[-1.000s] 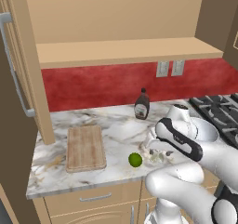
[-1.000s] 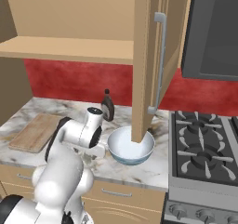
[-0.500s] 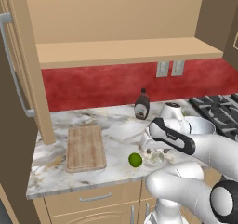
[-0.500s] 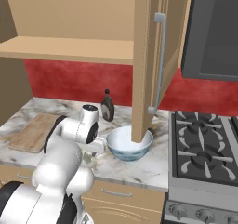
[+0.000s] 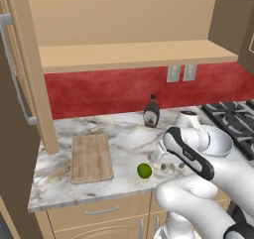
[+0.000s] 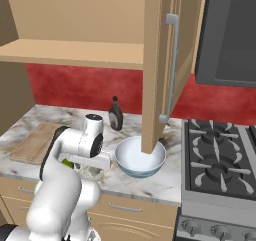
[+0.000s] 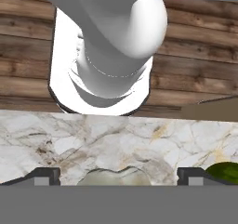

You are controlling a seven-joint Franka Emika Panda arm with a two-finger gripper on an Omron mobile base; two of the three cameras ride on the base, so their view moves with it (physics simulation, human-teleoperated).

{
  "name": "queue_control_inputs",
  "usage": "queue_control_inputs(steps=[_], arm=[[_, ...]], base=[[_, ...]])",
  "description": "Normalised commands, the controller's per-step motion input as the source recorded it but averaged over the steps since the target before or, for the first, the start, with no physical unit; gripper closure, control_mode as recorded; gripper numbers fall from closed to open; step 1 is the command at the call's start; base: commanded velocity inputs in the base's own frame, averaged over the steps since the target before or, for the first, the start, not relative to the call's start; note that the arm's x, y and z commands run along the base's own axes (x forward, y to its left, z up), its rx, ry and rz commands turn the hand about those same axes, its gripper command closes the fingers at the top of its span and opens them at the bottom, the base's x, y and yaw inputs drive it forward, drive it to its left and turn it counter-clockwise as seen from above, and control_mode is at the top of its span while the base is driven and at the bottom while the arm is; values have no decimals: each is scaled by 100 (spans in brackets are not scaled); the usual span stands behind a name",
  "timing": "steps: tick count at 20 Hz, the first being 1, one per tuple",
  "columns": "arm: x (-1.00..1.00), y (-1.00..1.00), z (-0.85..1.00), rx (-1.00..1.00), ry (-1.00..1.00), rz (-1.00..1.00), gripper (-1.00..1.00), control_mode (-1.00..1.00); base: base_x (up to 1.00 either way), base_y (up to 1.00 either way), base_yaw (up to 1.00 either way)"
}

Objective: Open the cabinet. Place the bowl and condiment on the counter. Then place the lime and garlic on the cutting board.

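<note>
The cabinet (image 5: 134, 54) stands open, its shelf bare. On the counter (image 5: 119, 134) stand the dark condiment bottle (image 5: 151, 111) near the red wall and the white bowl (image 5: 218, 143) to its right. The cutting board (image 5: 91, 157) lies at the left with nothing on it. The lime (image 5: 144, 170) sits near the front edge. My gripper (image 5: 172, 166) is low over the marble just right of the lime, open. In the hand view the pale garlic (image 7: 114, 176) lies between the two fingertips (image 7: 44, 175), and the lime (image 7: 226, 171) shows green at the right edge.
A gas stove (image 6: 220, 160) adjoins the counter on the right, under a dark microwave (image 6: 232, 35). The open right cabinet door (image 6: 160, 70) hangs out over the bowl (image 6: 140, 157). The open left door (image 5: 20, 84) juts out beside the board.
My hand has moved left and down, away from the bowl and toward the lime, and now straddles the garlic. The jaws stayed open.
</note>
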Motion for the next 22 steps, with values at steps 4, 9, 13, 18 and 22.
queue_control_inputs(steps=[4, 9, 13, 18, 22], arm=[[-2, 0, -21, 0, -1, 2, -100, -100], [3, 1, -22, 0, -7, 4, -100, -100], [0, 13, -26, 0, -2, 5, -100, -100], [0, 25, -38, 0, 0, 6, -100, -100], [0, 25, -47, 0, 0, 6, -100, -100]], base=[[0, 0, 0], [0, 0, 0], [0, 0, 0], [0, 0, 0], [0, 0, 0]])
